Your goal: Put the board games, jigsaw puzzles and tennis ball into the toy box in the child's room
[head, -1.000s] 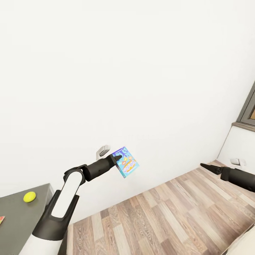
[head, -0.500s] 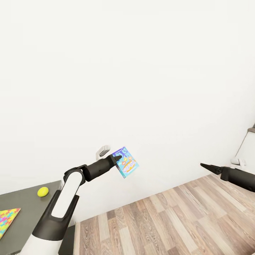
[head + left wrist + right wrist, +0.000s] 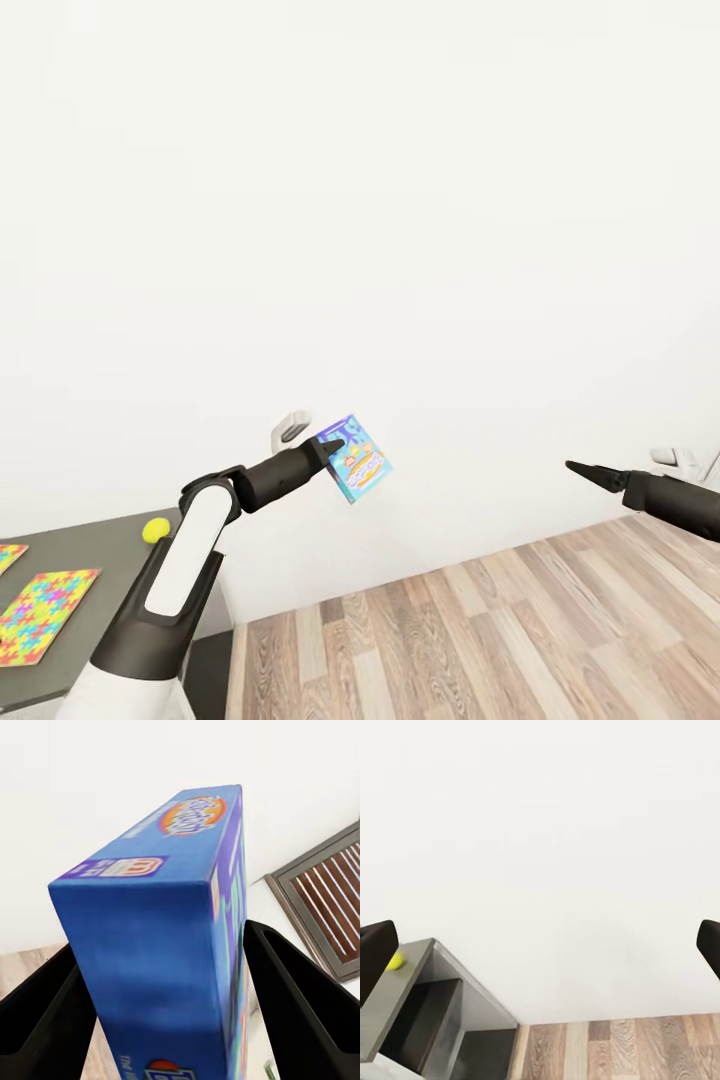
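My left gripper [image 3: 333, 447] is shut on a small blue board game [image 3: 358, 462] and holds it in the air in front of the white wall. In the left wrist view the blue box [image 3: 165, 945] sits clamped between both black fingers [image 3: 296, 997]. My right gripper [image 3: 580, 468] hovers open at the right, holding nothing; its fingers [image 3: 376, 949] stand wide apart. At the lower left, the table [image 3: 120, 570] carries the tennis ball [image 3: 155, 530] and two jigsaw puzzles [image 3: 45, 605], one cut off by the frame edge [image 3: 8, 556]. The tennis ball [image 3: 394, 961] also shows on the table's edge [image 3: 431, 971].
A white wall fills the space ahead, with the camera mount of my left wrist showing beside the held box and that of my right wrist at the right. Wood-plank floor [image 3: 480, 640] lies below. A brown slatted frame [image 3: 330, 900] shows beyond the box.
The whole view has swung left: the table has slid further into the picture, the puzzles have come into sight, and the window frame at the right is gone. Both arms hold their pose.
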Available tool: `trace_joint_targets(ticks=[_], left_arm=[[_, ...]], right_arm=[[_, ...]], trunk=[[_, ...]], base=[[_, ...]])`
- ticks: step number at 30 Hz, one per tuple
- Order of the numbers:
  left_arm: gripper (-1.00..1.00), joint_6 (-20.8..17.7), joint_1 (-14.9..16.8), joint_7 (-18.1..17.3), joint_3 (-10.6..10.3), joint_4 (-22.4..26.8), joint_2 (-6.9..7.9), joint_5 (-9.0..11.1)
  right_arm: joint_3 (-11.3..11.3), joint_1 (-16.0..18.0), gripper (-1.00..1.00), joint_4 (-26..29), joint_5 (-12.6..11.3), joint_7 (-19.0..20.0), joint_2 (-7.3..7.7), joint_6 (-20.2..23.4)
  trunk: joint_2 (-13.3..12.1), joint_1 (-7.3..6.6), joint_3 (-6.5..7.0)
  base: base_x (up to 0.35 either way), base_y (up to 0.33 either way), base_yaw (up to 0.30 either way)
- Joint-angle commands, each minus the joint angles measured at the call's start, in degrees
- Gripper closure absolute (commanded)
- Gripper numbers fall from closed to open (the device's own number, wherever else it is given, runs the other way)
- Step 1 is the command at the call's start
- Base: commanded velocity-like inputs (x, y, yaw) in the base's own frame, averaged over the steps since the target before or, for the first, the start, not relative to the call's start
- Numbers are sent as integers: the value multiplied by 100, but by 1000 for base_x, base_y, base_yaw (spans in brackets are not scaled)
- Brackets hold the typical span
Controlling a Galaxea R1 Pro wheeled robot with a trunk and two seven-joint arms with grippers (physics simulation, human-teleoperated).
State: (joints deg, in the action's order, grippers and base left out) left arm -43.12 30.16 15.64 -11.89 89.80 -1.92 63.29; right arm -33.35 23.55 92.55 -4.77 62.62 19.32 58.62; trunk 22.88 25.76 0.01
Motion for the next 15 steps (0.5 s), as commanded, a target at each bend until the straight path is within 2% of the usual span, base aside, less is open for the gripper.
trace_joint_targets(ticks=[1,15], left_arm=[[100,-11,-1,57,1,3,-2,57],[100,-4,-25,53,3,3,3,53]], right_arm=[[-5,1,-100,-1,-33,-4,2,45],[-5,1,-100,-1,-33,-4,2,38]], trunk=[[4,3,6],[4,3,118]], base=[[0,0,190],[0,0,193]])
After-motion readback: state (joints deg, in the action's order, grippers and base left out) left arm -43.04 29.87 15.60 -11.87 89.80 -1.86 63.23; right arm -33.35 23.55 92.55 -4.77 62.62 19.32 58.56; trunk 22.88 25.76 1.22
